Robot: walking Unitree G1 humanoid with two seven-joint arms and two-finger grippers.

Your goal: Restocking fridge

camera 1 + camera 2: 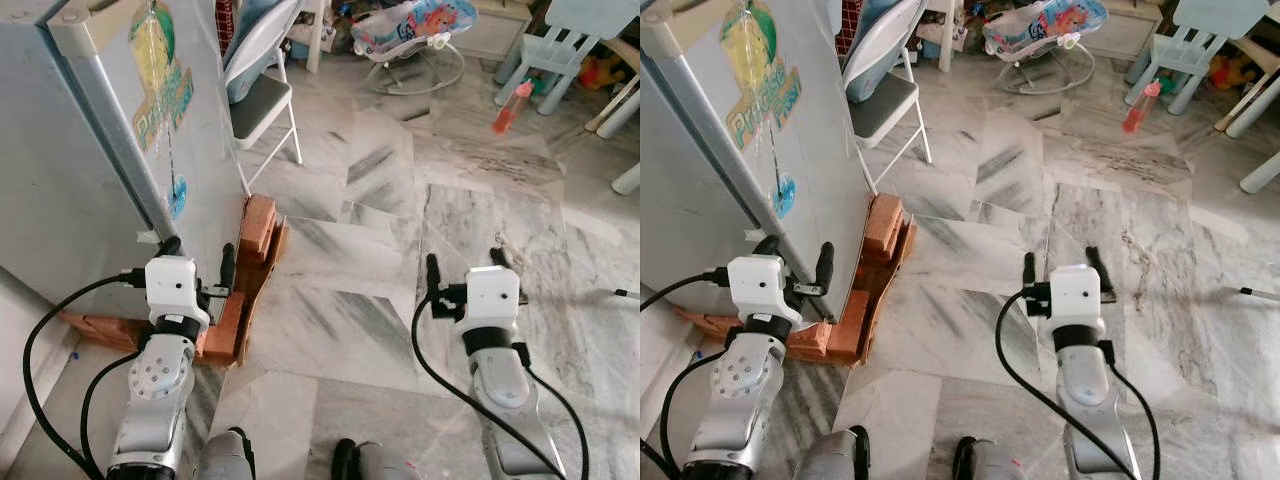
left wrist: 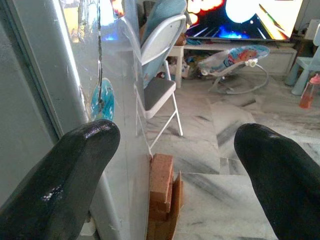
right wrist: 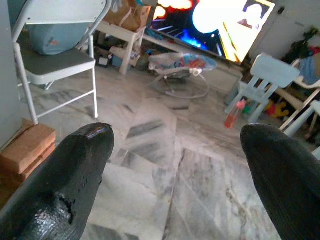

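With both tools wide & empty, left tool [image 1: 200, 262] nears fridge [image 1: 70, 180] door edge; next: hook it open. Right tool [image 1: 465, 265] idle.

— Any writing out there?
— One spot: a sticker [image 1: 758, 88] on the front of the fridge [image 1: 825, 170], green letters, partly legible. Looks like "Pr…" on top and "Fresh" below, but I can't read it whole.
— Anything else?
— Nothing legible.
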